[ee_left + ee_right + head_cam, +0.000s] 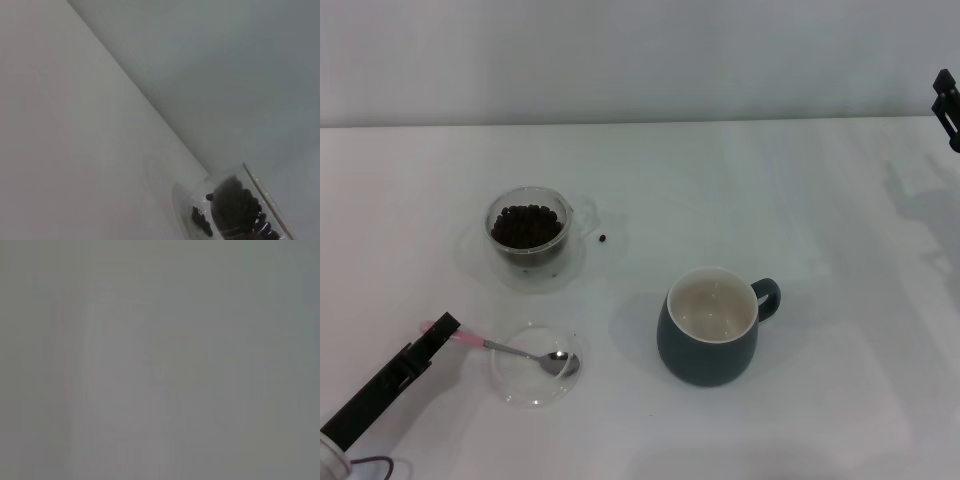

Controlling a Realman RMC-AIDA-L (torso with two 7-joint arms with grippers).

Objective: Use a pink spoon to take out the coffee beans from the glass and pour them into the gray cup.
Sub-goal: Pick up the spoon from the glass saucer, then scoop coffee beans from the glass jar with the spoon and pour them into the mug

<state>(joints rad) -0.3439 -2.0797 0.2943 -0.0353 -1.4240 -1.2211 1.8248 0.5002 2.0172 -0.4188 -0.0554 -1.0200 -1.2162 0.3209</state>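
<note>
Pink spoon (510, 349) lies with its bowl in a shallow clear dish (532, 388) on the white tabletop (800, 200), near left; pink handle end sits at the left tool (442, 328) tip, can't tell if it's gripped. Glass (527, 232) with coffee beans (526, 225) stands behind the dish; one stray bean (603, 238) lies just beside it. Gray cup (713, 325) stands right of the dish, handle pointing right. Right tool (946, 105) is at far right edge, state can't tell.

Left claw (442, 327) low, right claw (947, 100) parked.
</note>
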